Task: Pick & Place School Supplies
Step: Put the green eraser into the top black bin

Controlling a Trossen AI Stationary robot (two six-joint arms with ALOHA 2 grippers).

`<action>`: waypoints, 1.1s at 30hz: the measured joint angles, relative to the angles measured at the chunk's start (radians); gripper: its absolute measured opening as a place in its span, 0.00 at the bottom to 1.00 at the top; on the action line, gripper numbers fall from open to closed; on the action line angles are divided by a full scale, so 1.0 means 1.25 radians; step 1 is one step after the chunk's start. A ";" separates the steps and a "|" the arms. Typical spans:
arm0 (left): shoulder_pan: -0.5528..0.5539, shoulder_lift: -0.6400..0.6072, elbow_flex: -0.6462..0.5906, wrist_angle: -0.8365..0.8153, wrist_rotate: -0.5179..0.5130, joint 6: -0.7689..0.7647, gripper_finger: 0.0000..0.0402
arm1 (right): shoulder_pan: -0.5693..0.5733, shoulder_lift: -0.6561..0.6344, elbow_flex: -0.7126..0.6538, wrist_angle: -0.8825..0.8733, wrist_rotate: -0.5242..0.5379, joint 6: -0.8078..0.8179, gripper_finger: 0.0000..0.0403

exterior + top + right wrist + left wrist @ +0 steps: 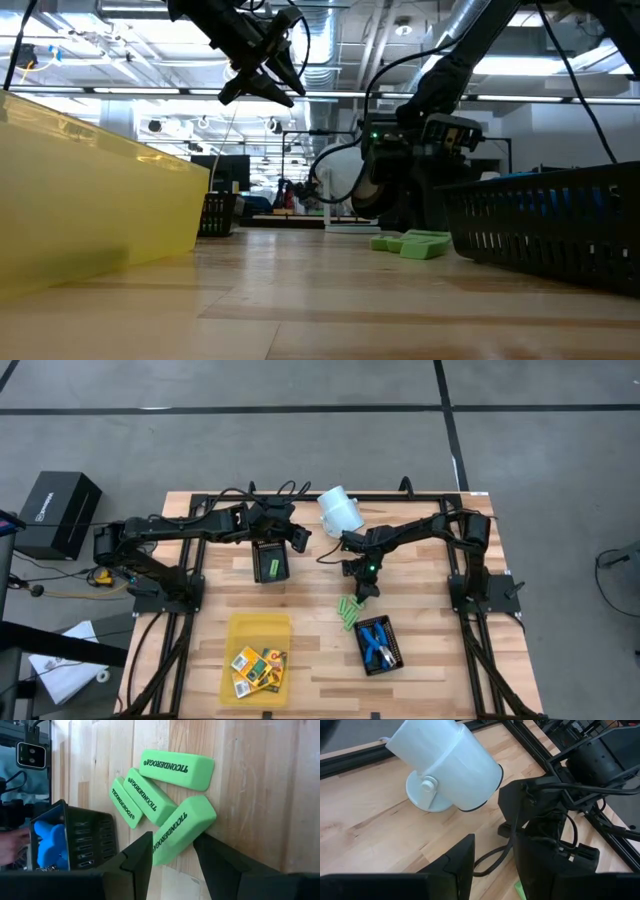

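Several light-green oblong erasers [155, 795] lie flat on the wood near the table's middle, also seen in the high view [348, 615]. My right gripper [172, 850] comes down on them from the far side [362, 592] and is closing on the nearest eraser [182, 832]. My left gripper [492, 865] hangs open and raised, holding nothing, over the far middle of the table [298, 540]. Small orange-yellow boxes [260, 665] lie in the yellow tray [258, 628]. Blue-handled tools [376, 643] lie in a black mesh tray [392, 660]. My right gripper has the nearest eraser between its two fingers, one on each long side [197, 827], at the end toward the wrist. The fingers slant down from the table's far side. The eraser lies flat on the wood, turned askew to the other erasers.
A white cylinder stands tilted on its round base at the far middle, just beyond my left gripper. A second black mesh tray [270, 563] with a green piece in it stands below my left gripper. Bare wood lies between the trays.
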State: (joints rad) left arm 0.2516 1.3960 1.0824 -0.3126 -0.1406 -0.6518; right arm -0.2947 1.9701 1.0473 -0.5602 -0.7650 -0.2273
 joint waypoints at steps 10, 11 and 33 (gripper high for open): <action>0.000 0.000 0.000 0.001 0.000 0.000 0.32 | 0.001 0.000 -0.001 0.014 0.010 0.024 0.28; 0.000 0.000 0.000 0.001 0.000 0.000 0.32 | 0.002 0.000 -0.001 0.016 0.013 0.023 0.25; 0.000 0.000 0.000 0.023 0.000 -0.001 0.32 | -0.003 0.004 0.055 0.008 -0.054 0.036 0.00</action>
State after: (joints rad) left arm 0.2512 1.3960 1.0824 -0.2844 -0.1406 -0.6525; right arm -0.2985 1.9755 1.1167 -0.5498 -0.8331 -0.1820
